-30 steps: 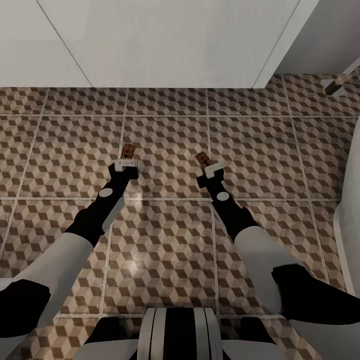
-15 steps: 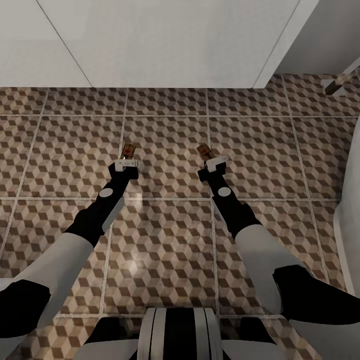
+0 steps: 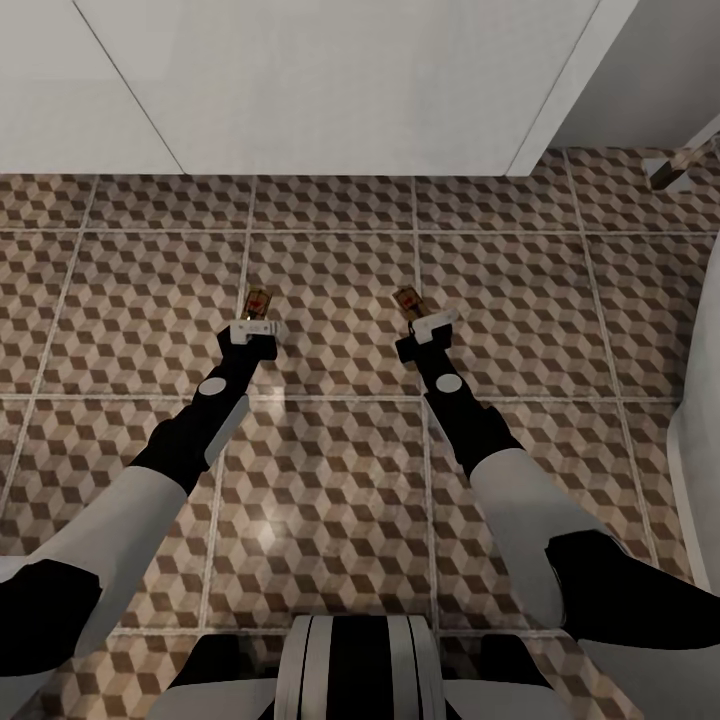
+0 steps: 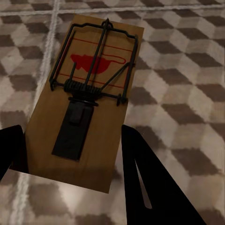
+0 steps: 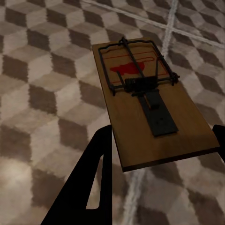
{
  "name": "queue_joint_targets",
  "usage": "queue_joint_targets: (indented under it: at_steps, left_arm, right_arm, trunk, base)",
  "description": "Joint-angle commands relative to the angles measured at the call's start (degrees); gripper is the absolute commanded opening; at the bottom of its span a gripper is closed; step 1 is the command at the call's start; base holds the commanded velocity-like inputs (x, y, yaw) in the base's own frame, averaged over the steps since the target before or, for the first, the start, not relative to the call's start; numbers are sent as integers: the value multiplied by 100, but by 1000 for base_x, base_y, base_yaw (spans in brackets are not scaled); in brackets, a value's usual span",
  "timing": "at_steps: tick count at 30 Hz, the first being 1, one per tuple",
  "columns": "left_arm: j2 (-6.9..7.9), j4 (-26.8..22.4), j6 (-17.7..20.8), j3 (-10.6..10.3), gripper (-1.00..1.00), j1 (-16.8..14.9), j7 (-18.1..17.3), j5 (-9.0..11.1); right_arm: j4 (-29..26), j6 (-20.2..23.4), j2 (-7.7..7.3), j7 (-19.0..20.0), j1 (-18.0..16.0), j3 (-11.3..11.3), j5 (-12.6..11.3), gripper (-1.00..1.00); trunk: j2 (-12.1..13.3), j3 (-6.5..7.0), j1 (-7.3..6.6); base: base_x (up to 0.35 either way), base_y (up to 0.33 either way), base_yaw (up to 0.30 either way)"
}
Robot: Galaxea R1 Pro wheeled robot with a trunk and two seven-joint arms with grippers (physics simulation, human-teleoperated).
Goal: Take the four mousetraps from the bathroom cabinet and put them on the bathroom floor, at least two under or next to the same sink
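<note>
The left gripper [image 3: 254,318] reaches forward and low over the bathroom floor [image 3: 330,480], its two dark fingers [image 4: 150,183] set either side of the near end of a mousetrap [image 4: 89,101]; in the left wrist view the board sits between them, and they appear to clasp its edges, though contact on the far finger is hard to make out. The right gripper [image 3: 420,322] mirrors this, with one finger [image 5: 91,183] beside the near edge of a second mousetrap [image 5: 150,110] and the other just at the board's opposite corner, so it too seems clenched on its trap rather than released. Both traps lie flat, wire and red mark upward, near the patterned tiles; whether they rest on the floor or hang just above it cannot be told from these views. In the head view the two traps [image 3: 258,299] sit well apart, each on the same large tile row, ahead of a white unit [image 3: 330,90] that fills the far side, probably the vanity below the sink. The step in hand looks like setting down this pair beside the sink. The next move calls for lowering until each board is fully seated, parting the fingers cleanly, and drawing the arms back without nudging the traps.
</note>
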Motion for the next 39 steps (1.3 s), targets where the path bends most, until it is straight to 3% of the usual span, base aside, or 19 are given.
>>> queue_joint_targets:
  at_steps: [1, 39]
  left_arm:
    - [10, 2, -7, -43, -100, -4, 78, 36]
    - [11, 4, -7, -43, -100, -3, 78, 32]
  right_arm:
    - [7, -7, 0, -37, -4, 11, 41, -100]
    - [33, -18, 0, -29, 5, 11, 37, -100]
  trunk:
    - [-2, -2, 2]
    - [-53, -2, 100]
  base:
    - [0, 0, 0]
    - [0, 0, 0]
